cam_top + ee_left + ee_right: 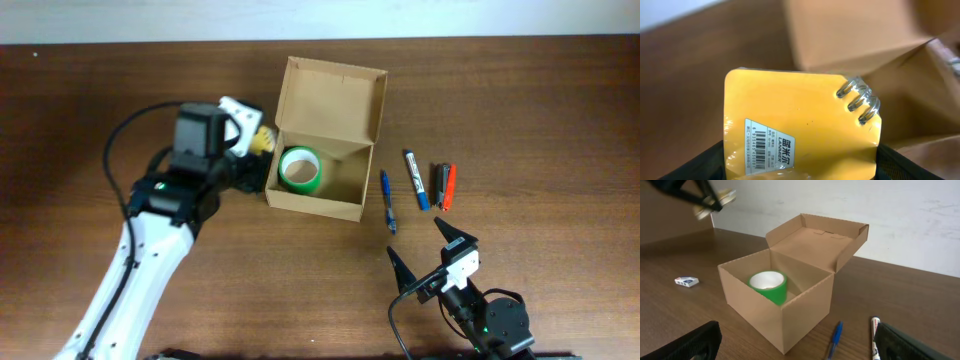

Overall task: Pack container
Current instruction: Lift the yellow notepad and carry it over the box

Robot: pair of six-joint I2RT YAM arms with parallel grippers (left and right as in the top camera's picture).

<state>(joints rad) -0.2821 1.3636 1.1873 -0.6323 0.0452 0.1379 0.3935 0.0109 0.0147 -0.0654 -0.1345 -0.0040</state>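
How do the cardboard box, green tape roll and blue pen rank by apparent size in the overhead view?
1. cardboard box
2. green tape roll
3. blue pen, slightly longer than the roll is wide but far thinner

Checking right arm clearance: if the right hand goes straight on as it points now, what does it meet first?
Likely the blue pen, lying just ahead of the right hand, if it travels low; any higher, the near corner of the box. Height over the table is unclear.
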